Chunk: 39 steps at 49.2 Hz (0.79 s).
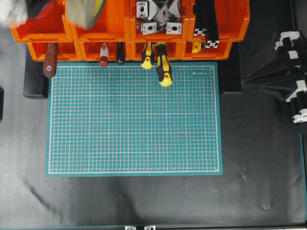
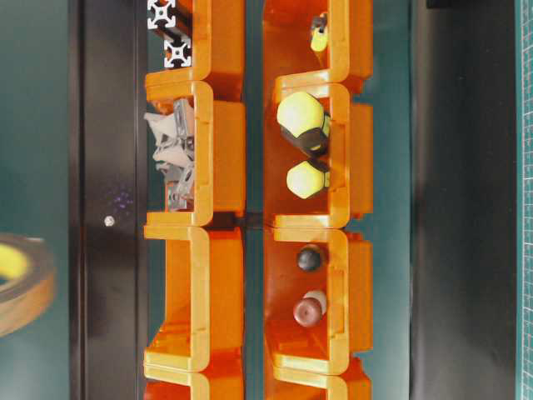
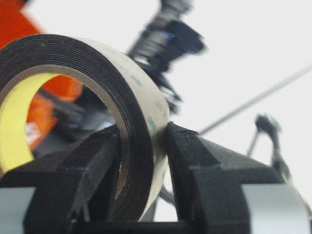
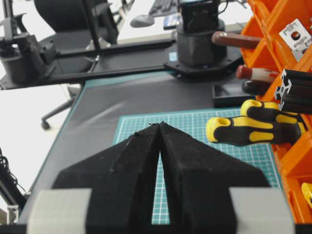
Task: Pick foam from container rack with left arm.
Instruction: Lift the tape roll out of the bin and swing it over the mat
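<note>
The foam (image 3: 141, 97), a dark ring with a cream-yellow inner rim and tan side, stands upright between the black jaws of my left gripper (image 3: 144, 134), which is shut on its wall. In the overhead view the foam (image 1: 85, 13) shows blurred above the left upper bins of the orange container rack (image 1: 115, 36), and the left gripper is partly visible, blurred, at the top left edge. The table-level view shows the foam (image 2: 21, 287) at its left edge, apart from the rack (image 2: 216, 150). My right gripper (image 4: 160, 126) is shut and empty, resting at the right of the table (image 1: 243, 82).
A green cutting mat (image 1: 134, 120) lies in front of the rack. Yellow-black screwdrivers (image 1: 163, 67), a brown-handled tool (image 1: 50, 64) and a red-handled tool (image 1: 103, 56) stick out of the lower bins. Upper bins hold metal brackets (image 1: 158, 14) and black extrusions (image 1: 206, 24).
</note>
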### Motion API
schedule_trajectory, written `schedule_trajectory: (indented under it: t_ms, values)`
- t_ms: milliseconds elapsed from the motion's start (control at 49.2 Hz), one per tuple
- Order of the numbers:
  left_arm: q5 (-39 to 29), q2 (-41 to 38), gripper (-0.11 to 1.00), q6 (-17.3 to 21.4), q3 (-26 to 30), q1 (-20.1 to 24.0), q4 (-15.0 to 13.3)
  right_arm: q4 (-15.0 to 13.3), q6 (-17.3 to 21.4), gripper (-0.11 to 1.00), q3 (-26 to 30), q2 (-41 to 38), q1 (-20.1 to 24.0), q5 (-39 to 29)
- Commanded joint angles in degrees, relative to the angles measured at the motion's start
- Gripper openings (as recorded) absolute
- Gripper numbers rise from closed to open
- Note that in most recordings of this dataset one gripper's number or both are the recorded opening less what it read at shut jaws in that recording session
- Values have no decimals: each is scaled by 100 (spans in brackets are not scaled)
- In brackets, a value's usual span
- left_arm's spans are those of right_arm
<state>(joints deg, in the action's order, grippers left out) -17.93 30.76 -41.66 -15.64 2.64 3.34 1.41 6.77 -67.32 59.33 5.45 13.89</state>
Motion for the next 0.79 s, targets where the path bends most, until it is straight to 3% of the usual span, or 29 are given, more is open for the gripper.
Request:
schedule_trajectory:
  t_ms: [0, 102, 203, 610, 773]
  values:
    - [396, 149, 29, 545, 18, -686, 18, 18, 18, 0, 44, -53, 18, 9]
    - [686, 123, 28, 1178, -202, -1195, 26, 35, 18, 0, 26, -70, 18, 18]
    - [756, 44, 28, 1512, -492, -1450, 18, 26, 18, 0, 35, -53, 18, 35]
    - [747, -1222, 28, 1521, -1547, -1846, 26, 105, 26, 0, 53, 0, 18, 88]
    - [703, -1837, 27, 1573, -1591, -1854, 26, 132, 26, 0, 62, 26, 18, 114]
